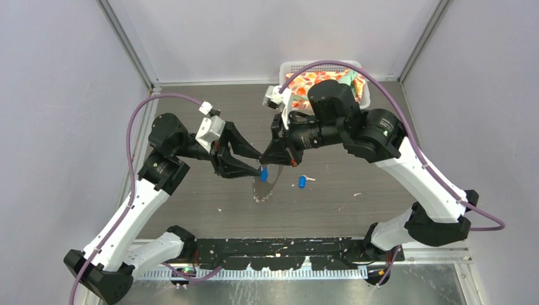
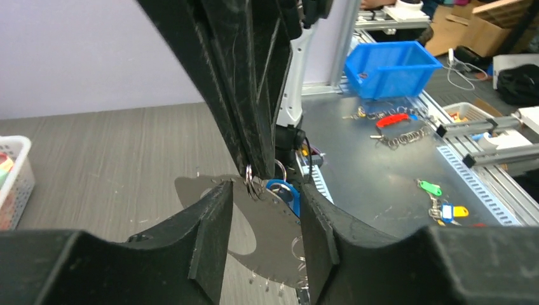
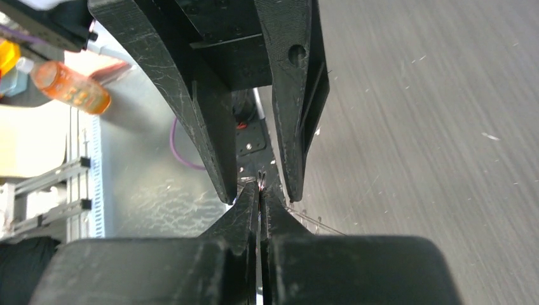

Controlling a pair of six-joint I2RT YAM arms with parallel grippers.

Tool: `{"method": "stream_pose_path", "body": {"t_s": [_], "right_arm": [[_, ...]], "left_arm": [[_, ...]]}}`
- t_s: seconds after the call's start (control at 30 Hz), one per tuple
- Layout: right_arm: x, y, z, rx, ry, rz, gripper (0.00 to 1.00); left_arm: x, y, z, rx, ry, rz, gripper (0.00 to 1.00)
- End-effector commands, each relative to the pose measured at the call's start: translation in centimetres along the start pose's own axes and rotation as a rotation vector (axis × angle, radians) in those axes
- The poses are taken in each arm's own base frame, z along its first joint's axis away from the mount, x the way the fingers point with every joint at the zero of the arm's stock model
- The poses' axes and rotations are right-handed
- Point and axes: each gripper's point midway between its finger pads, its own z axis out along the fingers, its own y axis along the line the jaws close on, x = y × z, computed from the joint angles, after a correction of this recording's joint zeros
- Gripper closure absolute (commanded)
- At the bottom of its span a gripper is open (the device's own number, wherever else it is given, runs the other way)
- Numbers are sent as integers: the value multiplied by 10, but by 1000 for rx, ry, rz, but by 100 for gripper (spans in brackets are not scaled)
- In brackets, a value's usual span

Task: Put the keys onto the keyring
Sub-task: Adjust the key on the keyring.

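The keyring [image 1: 266, 190] hangs in the air above mid-table, a thin grey toothed disc. In the left wrist view the keyring [image 2: 273, 229] shows as a flat plate with small wire loops along its rim. My right gripper [image 1: 266, 159] [image 3: 260, 190] is shut on its top edge, pinching a small wire ring. My left gripper [image 1: 259, 162] [image 2: 266, 194] is open, its fingers [image 3: 216, 159] on either side of that pinch point. One blue-headed key [image 1: 264, 173] [image 2: 283, 190] hangs at the keyring just behind the plate. A second key [image 1: 301, 182] lies loose on the table to the right.
A white basket [image 1: 324, 65] holding patterned cloth stands at the back, behind the right arm. The basket [image 2: 16, 178] also shows at the left in the left wrist view. Beyond the table are a blue bin [image 2: 391, 67] and an orange bottle [image 3: 70, 89].
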Motion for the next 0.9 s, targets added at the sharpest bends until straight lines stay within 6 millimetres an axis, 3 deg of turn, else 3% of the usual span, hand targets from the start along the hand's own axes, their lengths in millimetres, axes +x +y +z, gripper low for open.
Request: {"method": "stream_pose_path", "body": {"t_s": [0.0, 0.23, 0.47, 0.53, 0.73, 0.87], "right_arm": [[10, 18, -6, -102, 83, 3, 99], [20, 17, -4, -102, 153, 24, 99], [23, 18, -5, -112, 171, 33, 99], [23, 18, -4, -114, 175, 33, 99], [19, 18, -1, -120, 175, 23, 99], [19, 17, 4, -118, 184, 13, 99]], "left_arm": [[0, -24, -4, 139, 46, 57, 58], [3, -33, -7, 178, 64, 25, 66], [7, -27, -8, 155, 73, 14, 78], [7, -25, -8, 148, 74, 10, 77], [9, -21, -5, 147, 80, -15, 64], [8, -22, -4, 164, 82, -26, 65]]}}
